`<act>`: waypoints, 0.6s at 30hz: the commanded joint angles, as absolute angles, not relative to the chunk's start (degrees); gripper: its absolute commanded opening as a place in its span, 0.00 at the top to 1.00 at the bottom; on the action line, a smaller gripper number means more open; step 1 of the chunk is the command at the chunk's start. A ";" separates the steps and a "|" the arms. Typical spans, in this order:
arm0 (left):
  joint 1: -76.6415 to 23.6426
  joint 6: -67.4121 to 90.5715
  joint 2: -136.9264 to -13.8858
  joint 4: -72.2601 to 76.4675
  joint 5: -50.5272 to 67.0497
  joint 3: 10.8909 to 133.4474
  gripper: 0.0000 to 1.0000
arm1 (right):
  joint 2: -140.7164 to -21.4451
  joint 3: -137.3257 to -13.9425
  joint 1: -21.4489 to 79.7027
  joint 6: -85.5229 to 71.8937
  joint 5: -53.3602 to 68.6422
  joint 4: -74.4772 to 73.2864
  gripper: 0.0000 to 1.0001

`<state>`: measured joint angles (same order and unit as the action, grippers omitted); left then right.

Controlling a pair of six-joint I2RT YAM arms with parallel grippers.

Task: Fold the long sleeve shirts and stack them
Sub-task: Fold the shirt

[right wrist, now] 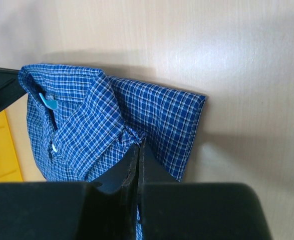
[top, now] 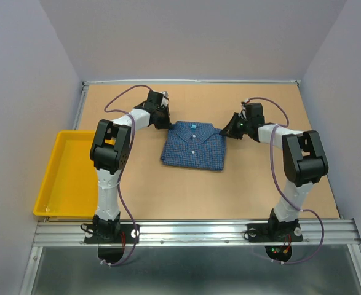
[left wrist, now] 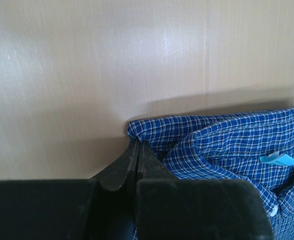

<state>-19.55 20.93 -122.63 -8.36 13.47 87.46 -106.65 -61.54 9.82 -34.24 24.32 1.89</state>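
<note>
Left claw (left wrist: 137, 150) pinched shut on the folded shirt (top: 192, 147) at its shoulder corner. Right claw (right wrist: 138, 150) likewise, opposite shoulder. Paired grip, judged: keeps the fold intact for lifting.

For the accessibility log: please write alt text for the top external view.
A folded blue checked shirt lies centred on the table, collar on the far side, with the left hand and right hand each shut on a shoulder corner. A yellow tray sits at the table's left edge.
</note>
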 commanded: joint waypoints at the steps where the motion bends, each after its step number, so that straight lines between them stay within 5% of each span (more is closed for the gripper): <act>1: -18.90 20.92 -121.90 -9.58 12.30 87.28 0.94 | -102.75 -60.74 9.84 -33.40 21.54 2.99 0.99; 18: -17.05 23.64 -119.80 -7.47 13.80 83.67 0.93 | -102.48 -58.71 9.23 -32.00 19.34 2.90 0.99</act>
<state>-18.24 23.88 -122.39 -6.15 15.55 85.76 -104.29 -59.83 9.78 -33.80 21.78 1.87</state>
